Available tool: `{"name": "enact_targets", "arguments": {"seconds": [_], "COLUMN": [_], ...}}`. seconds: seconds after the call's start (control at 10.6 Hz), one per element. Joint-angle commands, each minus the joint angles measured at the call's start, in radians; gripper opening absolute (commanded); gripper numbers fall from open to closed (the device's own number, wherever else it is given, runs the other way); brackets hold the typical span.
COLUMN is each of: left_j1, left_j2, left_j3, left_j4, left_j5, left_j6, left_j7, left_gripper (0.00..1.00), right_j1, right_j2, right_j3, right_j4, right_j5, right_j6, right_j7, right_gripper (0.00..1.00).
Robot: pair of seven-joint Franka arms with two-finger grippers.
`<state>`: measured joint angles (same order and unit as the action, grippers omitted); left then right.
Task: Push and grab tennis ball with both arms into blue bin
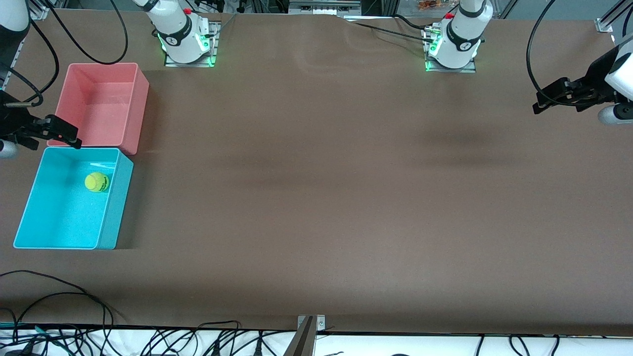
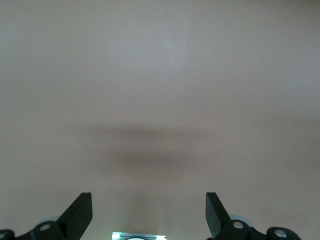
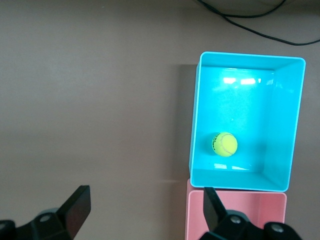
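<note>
A small fuzzy yellow-green tennis ball (image 1: 97, 182) lies inside the rectangular cyan-blue plastic bin (image 1: 29, 198), resting on its floor close to the wall that adjoins the pink-red plastic bin (image 1: 141, 106), which sits touching it and farther from the front camera. With the ball contained, the job looks finished, which would explain why both arms stand clear. The right hand (image 1: 62, 132) hovers at the right arm's end of the brown worktop (image 1: 346, 198), over the seam between the two bins, its black fingers (image 3: 75, 210) spread wide and holding nothing. The left hand (image 1: 549, 99) hangs over bare worktop at the left arm's end, well apart from the bins, fingers (image 2: 80, 212) likewise fully apart and empty, apparently waiting.
</note>
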<state>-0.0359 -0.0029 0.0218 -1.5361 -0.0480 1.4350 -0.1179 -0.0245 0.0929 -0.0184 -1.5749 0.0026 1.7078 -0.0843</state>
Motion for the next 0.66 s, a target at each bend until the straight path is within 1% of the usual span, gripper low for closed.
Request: {"name": "enact_targets", "arguments": {"seconds": [0.0,0.09,0.19,0.57], "left_j1": [0.005,0.007,0.007,0.007], "left_j2": [0.014,0.014,0.014,0.014], "left_j3": [-0.003,-0.003,-0.003,-0.005], "left_j4": [0.03,0.03,0.03,0.03], "left_j5": [0.003,0.003,0.003,0.003], "left_j6": [-0.021,-0.021,-0.021,-0.021], "left_j7": [0.007,0.007,0.007,0.007], "left_gripper": [1.0,1.0,1.0,1.0], "right_j1": [-0.017,-0.017,-0.017,-0.017], "right_j2": [-0.019,-0.019,-0.019,-0.024], "right_j3": [0.017,0.017,0.017,0.02], "right_j4": [0.053,0.088,0.098,0.102], "right_j5": [-0.004,-0.004,-0.004,-0.009], "right_j6": [-0.104,-0.146,-0.155,-0.154], "right_j7": [0.008,0.009,0.009,0.009], "right_gripper": [1.0,1.0,1.0,1.0]}}
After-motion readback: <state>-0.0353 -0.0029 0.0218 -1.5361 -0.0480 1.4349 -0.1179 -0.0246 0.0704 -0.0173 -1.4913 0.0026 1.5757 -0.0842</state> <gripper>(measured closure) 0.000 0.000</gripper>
